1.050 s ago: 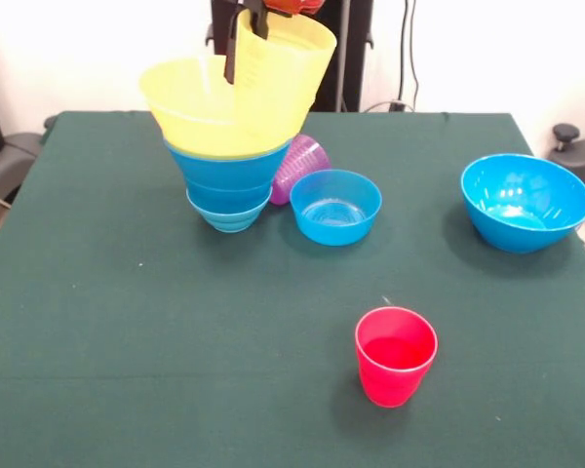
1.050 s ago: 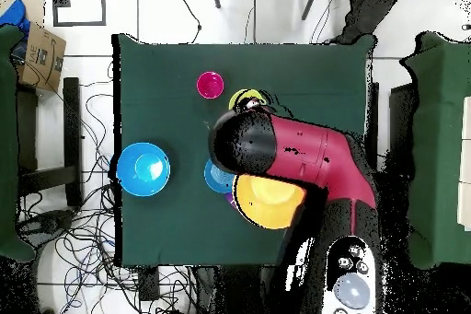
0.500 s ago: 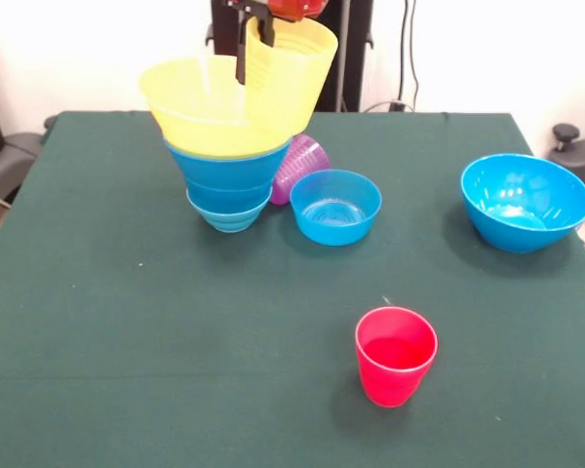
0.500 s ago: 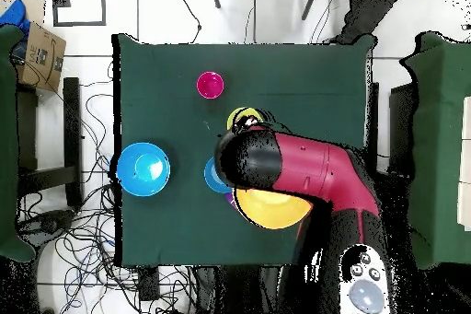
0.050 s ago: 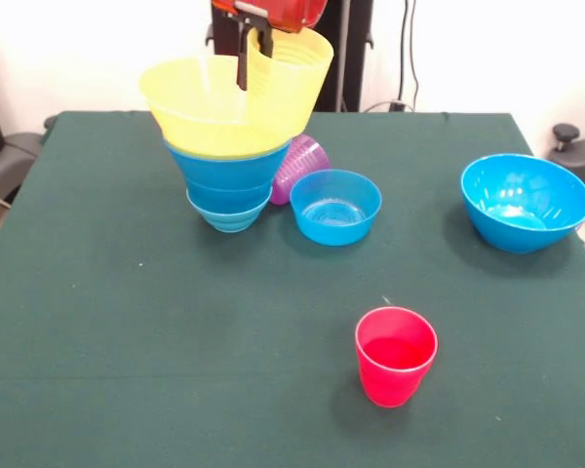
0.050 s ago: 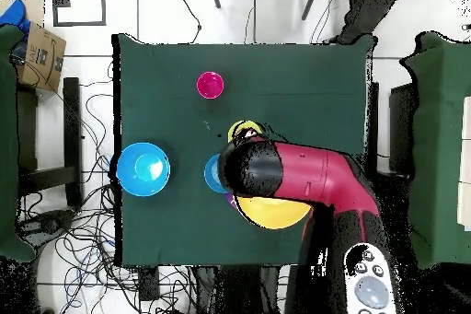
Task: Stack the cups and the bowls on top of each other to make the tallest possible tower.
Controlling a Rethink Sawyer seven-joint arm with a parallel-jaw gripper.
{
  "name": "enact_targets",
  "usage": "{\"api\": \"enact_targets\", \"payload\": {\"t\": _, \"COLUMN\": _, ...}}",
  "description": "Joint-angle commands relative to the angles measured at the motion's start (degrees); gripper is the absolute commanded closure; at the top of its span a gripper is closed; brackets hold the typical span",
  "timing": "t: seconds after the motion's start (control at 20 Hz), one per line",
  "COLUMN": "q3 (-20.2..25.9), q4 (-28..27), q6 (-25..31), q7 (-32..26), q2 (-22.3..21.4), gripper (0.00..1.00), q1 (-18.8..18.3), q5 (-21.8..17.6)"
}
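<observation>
The tower (image 5: 230, 166) stands at the back left: small blue bowls lowest, a larger blue one above, and a very large yellow bowl (image 5: 190, 112) on top. My gripper (image 5: 254, 57) is shut on the rim of a yellow cup (image 5: 291, 78), which hangs tilted in the air in front of the yellow bowl. A purple cup (image 5: 302, 164) lies on its side behind the tower. A red cup (image 5: 396, 354) stands upright near the front. In the overhead view the arm (image 6: 299, 172) covers most of the tower; the yellow bowl (image 6: 273, 213) and yellow cup (image 6: 244, 130) peek out.
A small blue bowl (image 5: 335, 206) sits just right of the tower, and a large blue bowl (image 5: 525, 201) stands at the right edge. Overhead, the red cup (image 6: 210, 84) and large blue bowl (image 6: 143, 168) stand apart from the arm. Cables lie on the floor around the table.
The gripper has come down a little and shifted toward the back of the table with the yellow cup, which now hangs lower in front of the yellow bowl. Nothing else has moved.
</observation>
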Motion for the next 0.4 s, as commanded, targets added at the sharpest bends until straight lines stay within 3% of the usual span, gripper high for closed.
{"api": "enact_targets", "payload": {"t": 0.05, "q3": 7.2, "q4": 3.6, "q6": -0.6, "q7": -11.4, "q2": 2.4, "gripper": 1.0, "q1": -0.5, "q5": -6.3}}
{"api": "enact_targets", "payload": {"t": 0.4, "q3": 8.1, "q4": 3.4, "q6": -3.3, "q7": -9.4, "q2": 3.2, "gripper": 1.0, "q1": -0.9, "q5": -9.3}}
